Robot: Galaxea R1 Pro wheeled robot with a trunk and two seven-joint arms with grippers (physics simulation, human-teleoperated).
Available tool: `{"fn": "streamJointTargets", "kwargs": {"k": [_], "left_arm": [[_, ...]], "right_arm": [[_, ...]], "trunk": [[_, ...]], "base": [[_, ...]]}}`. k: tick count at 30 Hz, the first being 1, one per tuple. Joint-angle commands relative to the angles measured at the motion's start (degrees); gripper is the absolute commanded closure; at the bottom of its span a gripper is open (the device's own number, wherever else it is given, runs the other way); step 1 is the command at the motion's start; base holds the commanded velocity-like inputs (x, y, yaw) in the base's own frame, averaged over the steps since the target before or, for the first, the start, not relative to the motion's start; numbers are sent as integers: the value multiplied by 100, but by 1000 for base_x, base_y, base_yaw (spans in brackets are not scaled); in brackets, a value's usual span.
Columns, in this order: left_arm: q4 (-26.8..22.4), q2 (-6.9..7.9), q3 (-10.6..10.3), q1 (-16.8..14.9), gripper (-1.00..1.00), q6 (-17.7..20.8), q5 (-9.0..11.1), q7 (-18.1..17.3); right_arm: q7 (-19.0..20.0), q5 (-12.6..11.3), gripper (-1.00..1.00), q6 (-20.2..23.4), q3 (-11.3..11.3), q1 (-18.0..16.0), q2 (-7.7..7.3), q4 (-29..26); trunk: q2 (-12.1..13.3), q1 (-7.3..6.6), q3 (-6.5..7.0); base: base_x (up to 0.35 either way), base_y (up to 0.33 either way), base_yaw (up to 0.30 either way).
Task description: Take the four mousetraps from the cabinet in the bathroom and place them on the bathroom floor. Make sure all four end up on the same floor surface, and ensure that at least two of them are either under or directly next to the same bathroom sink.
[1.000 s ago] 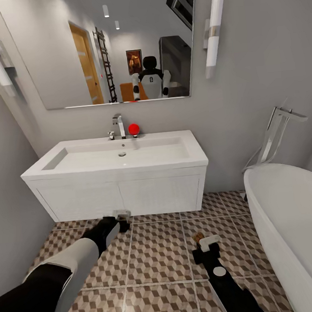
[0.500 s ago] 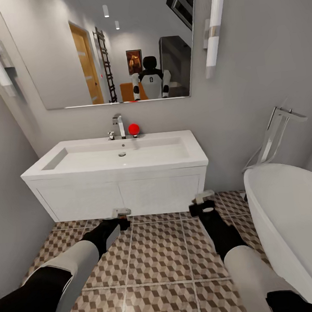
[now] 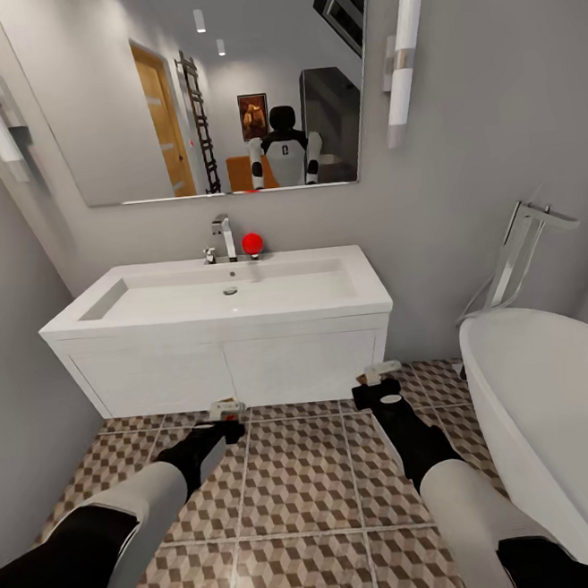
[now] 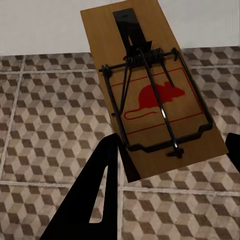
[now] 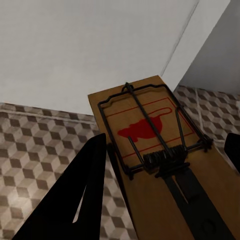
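left mousetrap (image 4: 152, 95): near corners in view between the black fingers (image 4: 95, 195); far end cut by the left wrist view's edge
right mousetrap (image 5: 160, 150): near end runs off the right wrist view's edge
traps in head view: too small to make out
bathtub (image 3: 557, 412): cut off at the right edge

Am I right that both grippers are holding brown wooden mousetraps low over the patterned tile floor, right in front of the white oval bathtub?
Not quite: the left gripper and right gripper hold their brown wooden mousetraps low over the cube-patterned tile floor in front of the white wall-hung vanity with its rectangular sink, not the white oval bathtub, which stands off to the right. The head view shows this.
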Motion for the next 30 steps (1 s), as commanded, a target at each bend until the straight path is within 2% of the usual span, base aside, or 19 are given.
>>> {"fn": "streamJointTargets", "kwargs": {"k": [1,30], "left_arm": [[2,3,-52,-1,100,22,46,33],[90,-53,-52,9,100,0,46,26]], "right_arm": [[0,46,100,26,-19,-3,7,-6],[45,57,100,7,21,-3,7,-73]], "trunk": [[-3,0,-5],[-3,0,-5]], "base": [[0,0,0],[0,0,0]]}}
